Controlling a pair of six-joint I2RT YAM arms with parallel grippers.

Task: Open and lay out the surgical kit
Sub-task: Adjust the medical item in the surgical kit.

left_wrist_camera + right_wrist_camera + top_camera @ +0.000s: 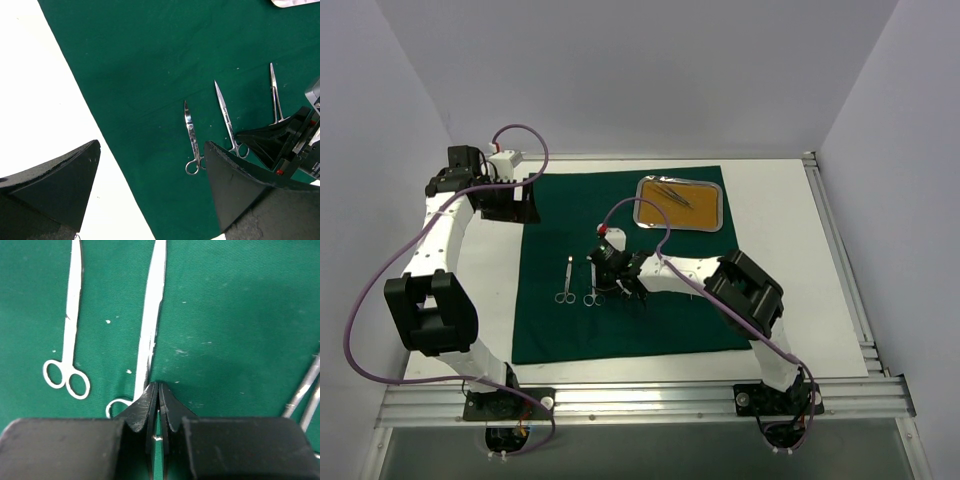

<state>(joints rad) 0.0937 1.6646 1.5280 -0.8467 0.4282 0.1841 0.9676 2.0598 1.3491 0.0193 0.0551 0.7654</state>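
I judge the job past its midpoint. The green drape (620, 190) is opened and lies flat on the bench (790, 260). The steel tray (705, 212) sits uncovered at the drape's far right corner.

Four pieces are laid in a row on the cloth near its middle: the first scissors (191, 145), the second scissors (227, 117) just beside them, a third slim instrument (274, 92) whose handle is hidden behind my right arm, and a fourth thin one mostly hidden under that arm. Two thin silver pieces (672, 192) lie in the tray, too small for me to name.

My right end effector (158, 389) is pinched fully together, its tips down at the cloth right by the ring handle of the second scissors. I see nothing held between the fingers. My left end effector (152, 150) is spread wide and empty above the drape's left edge.

What remains, I judge, is bringing the tray's two pieces out into the row.
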